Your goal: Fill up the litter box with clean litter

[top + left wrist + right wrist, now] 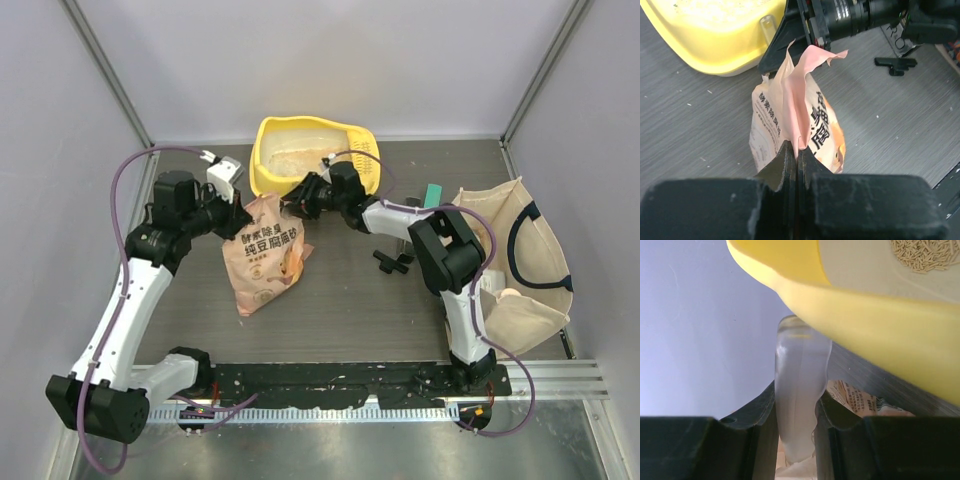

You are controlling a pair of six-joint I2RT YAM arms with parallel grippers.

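The yellow litter box [268, 140] stands at the back centre, with pale beige litter [300, 155] inside; the granules also show in the right wrist view [925, 252]. The peach-orange litter bag [265, 255] stands just in front of it. My left gripper [240, 212] is shut on the bag's torn top edge [805, 75], its jaws pressed together on the film [799, 150]. My right gripper [297, 203] is shut on a translucent whitish plastic object by the bag's top, close under the box's rim [865, 315]. The bag's top hangs from my left gripper.
A cream canvas tote [520, 260] with dark handles lies at the right. A small black part [393, 260] and a green item [433, 193] lie between the tote and the box. Grey walls close in the back and sides.
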